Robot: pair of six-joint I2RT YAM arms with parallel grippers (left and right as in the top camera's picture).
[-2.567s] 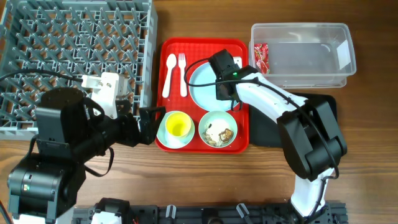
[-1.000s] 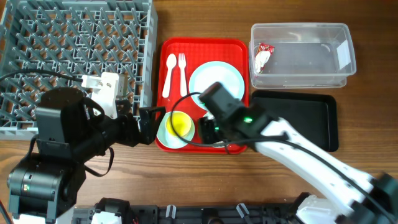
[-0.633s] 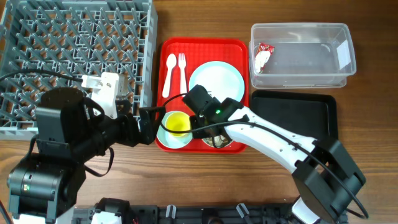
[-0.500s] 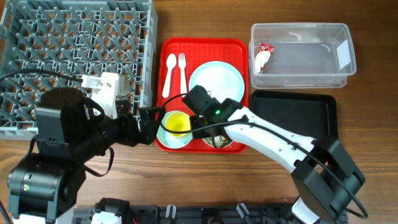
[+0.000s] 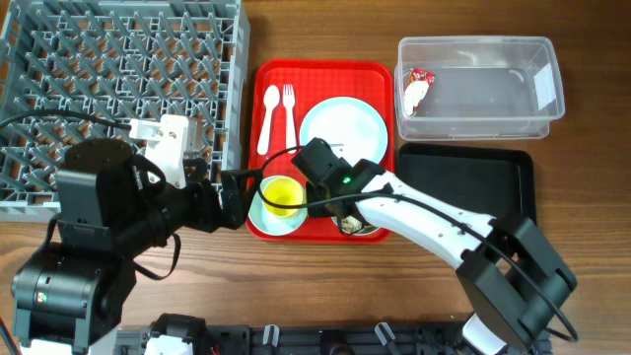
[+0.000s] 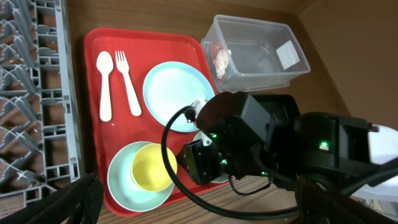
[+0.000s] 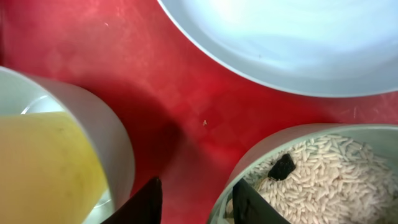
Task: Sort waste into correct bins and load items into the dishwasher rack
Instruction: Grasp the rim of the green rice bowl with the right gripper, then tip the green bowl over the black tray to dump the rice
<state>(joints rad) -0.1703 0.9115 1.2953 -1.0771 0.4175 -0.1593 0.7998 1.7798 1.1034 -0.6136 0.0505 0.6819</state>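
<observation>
Rim of the mint rice bowl [image 7: 292,129] lies between my right pincer's [image 7: 199,202] spread fingers, one over the rice [image 7: 339,168], one outside.

Brown wooden table [image 5: 296,281] (grain running lengthwise), evenly lit

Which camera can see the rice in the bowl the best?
The right wrist view: the rice lies in the bowl close up, single grains clear. Overhead, the right arm covers all but a sliver of the bowl. In the left wrist view that arm hides it.
</observation>
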